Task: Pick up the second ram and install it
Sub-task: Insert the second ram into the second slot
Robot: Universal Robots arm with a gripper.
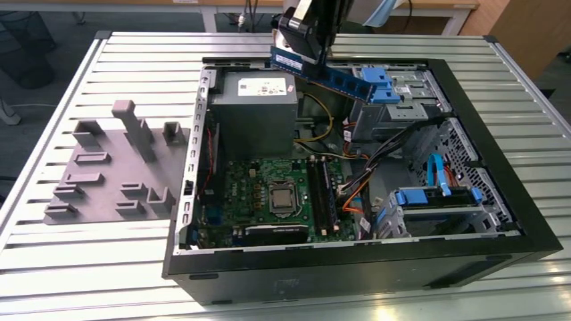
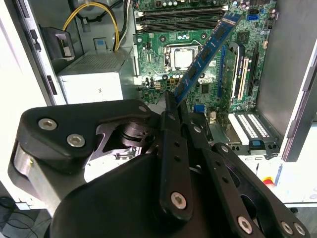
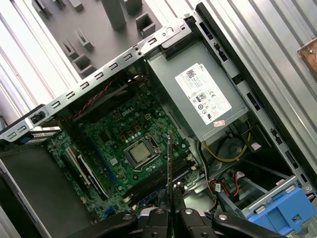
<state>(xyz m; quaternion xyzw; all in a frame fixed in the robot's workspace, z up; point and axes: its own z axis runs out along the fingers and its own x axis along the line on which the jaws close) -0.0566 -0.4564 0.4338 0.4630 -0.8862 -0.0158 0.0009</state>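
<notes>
The second ram (image 1: 344,79), a narrow blue stick with black chips, hangs tilted in the air over the back of the open computer case. My gripper (image 1: 301,48) is shut on it near its middle, above the gap beside the grey power supply (image 1: 254,107). In the second wrist view the ram (image 2: 208,49) slants away from the gripper (image 2: 173,106) over the green motherboard (image 2: 158,54). The first wrist view has the ram (image 3: 169,163) edge-on, rising from the gripper (image 3: 169,214) above the long dark memory slots (image 3: 158,176). Those slots (image 1: 323,190) lie beside the processor (image 1: 283,197), well below the stick.
A grey plastic tray (image 1: 107,167) with upright blocks lies on the slatted table at the exterior view's left of the case. Blue drive caddies (image 1: 437,197) and loose cables (image 1: 357,177) fill the case's other side. The case walls (image 1: 499,167) rim the board.
</notes>
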